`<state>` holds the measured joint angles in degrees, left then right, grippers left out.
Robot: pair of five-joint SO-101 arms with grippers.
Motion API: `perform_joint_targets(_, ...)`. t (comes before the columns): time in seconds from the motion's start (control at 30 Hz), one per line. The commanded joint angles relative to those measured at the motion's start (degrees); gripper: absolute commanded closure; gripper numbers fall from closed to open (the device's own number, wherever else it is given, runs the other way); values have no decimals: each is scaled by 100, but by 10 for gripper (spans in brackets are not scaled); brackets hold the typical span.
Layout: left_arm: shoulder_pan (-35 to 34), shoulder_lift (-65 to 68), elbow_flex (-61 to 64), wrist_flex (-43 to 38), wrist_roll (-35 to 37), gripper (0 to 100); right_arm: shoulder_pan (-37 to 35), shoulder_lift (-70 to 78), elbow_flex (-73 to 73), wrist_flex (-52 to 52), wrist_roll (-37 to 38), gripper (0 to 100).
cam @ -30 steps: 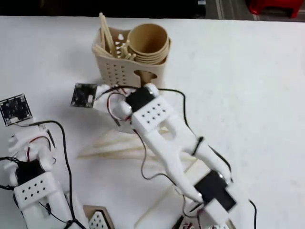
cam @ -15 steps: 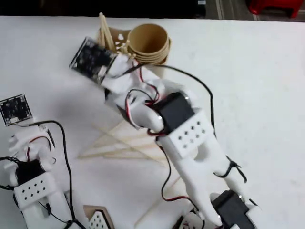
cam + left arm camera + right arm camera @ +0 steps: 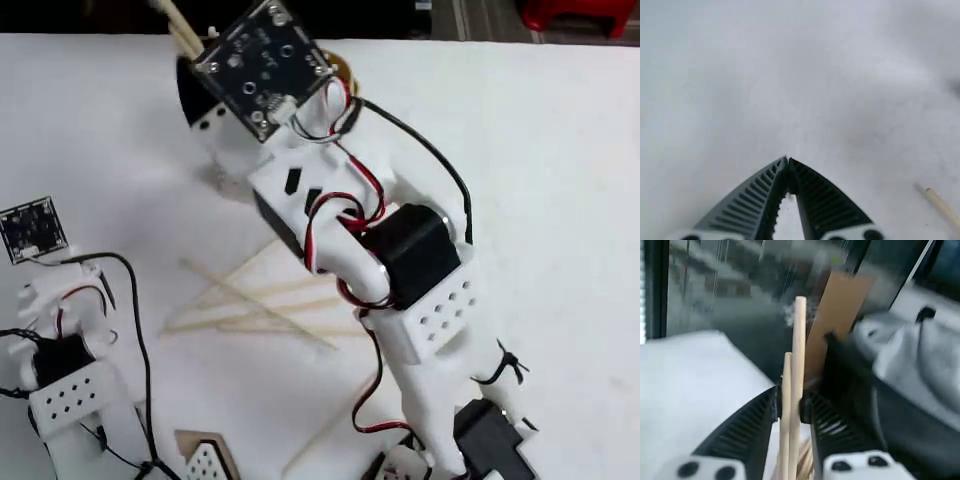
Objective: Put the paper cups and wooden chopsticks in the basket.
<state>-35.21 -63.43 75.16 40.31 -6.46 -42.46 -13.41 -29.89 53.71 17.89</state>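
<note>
My right gripper (image 3: 790,396) is shut on two wooden chopsticks (image 3: 799,355) that stand upright between its jaws. From above, the right arm (image 3: 400,260) is raised over the basket (image 3: 222,160) at the table's far side and hides most of it. The held chopsticks (image 3: 176,24) stick out past the arm. A sliver of the stacked paper cups (image 3: 346,72) shows beside the arm. Several more chopsticks (image 3: 250,308) lie fanned on the table. My left gripper (image 3: 788,167) is shut and empty, low over bare table.
The left arm (image 3: 60,340) sits at the near left corner. One chopstick (image 3: 328,430) lies near the right arm's base, and a chopstick end (image 3: 942,205) lies close to the left gripper. White table stretches open to the right.
The right arm has risen from the table beside the basket and swung up over it, carrying the chopsticks. The left arm has not moved.
</note>
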Motion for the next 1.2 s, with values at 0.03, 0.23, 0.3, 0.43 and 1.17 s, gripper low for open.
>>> perform_joint_targets(0.03,-13,-145,-35,-141,-53,976,22,92,-202,-1182,-44,979)
perform_joint_targets(0.23,-22,-145,-35,-141,-53,976,57,840,-220,-2211,-9,979)
perform_joint_targets(0.3,-22,-145,-35,-141,-53,976,163,1121,-202,-2501,-9,979)
perform_joint_targets(0.43,-31,-145,-35,-141,-53,976,435,1719,-202,-2914,-53,979)
perform_joint_targets(1.17,-31,-145,-35,-141,-53,976,848,1420,-615,-48,-1275,920)
